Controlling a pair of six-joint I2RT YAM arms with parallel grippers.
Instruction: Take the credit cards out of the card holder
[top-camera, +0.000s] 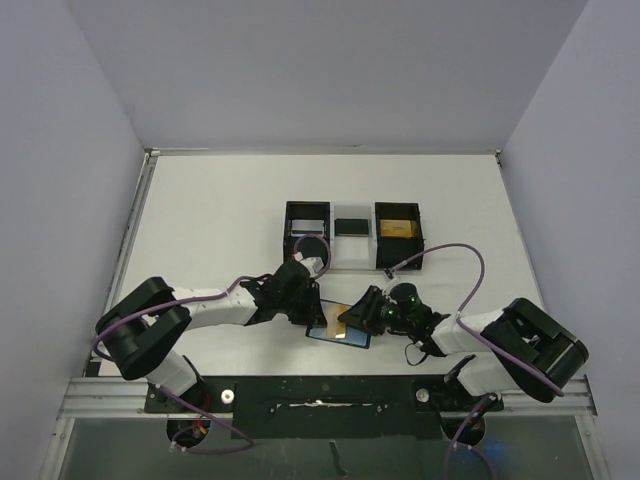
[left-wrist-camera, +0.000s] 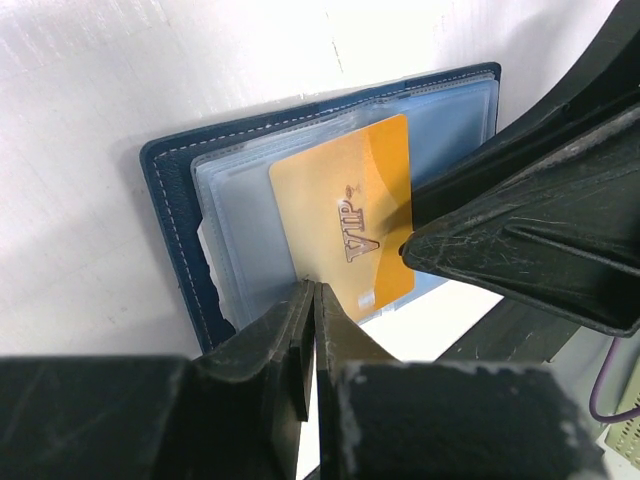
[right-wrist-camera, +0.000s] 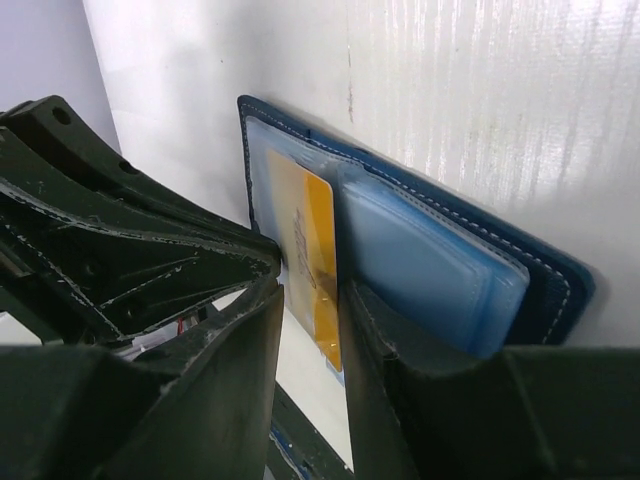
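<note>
One bench (top-camera: 200, 230): white and smooth, carrying everything. The card holder could skate on it under a sideways pull.
Two black boxes (top-camera: 307, 206) with white tray (top-camera: 352, 258): at the far middle, well apart from the work. A stowed gold card (top-camera: 397, 229) lies in the right box and a dark card (top-camera: 352, 226) in the tray. No hazard is seen here.
Right hand (right-wrist-camera: 312, 292): jaws narrowly apart, astride the free end of the VIP card. One finger lies against the card and a slit shows on the other side, so it is not clenched. Risk: a shallow bite on a slick edge that slips off on the pull, or a finger catching a sleeve along with the card.
Left hand (left-wrist-camera: 311, 298): clenched, with its tips at the near edge of the sleeves, just beside the card. Whether anything is nipped between them cannot be told. Risk: if it pins too lightly, the holder follows the card.
Card holder (left-wrist-camera: 168, 220): dark blue, spread open flat on the bench near the arm bases, between the two hands. Risk: lifting or flapping shut.
Clear sleeves (left-wrist-camera: 235, 215): stacked inside the holder. Risk: dragging or buckling with the card.
VIP card (left-wrist-camera: 340, 205): gold, lying aslant among the sleeves, its near end seemingly past their edge. Risk: jamming if drawn crooked.
</note>
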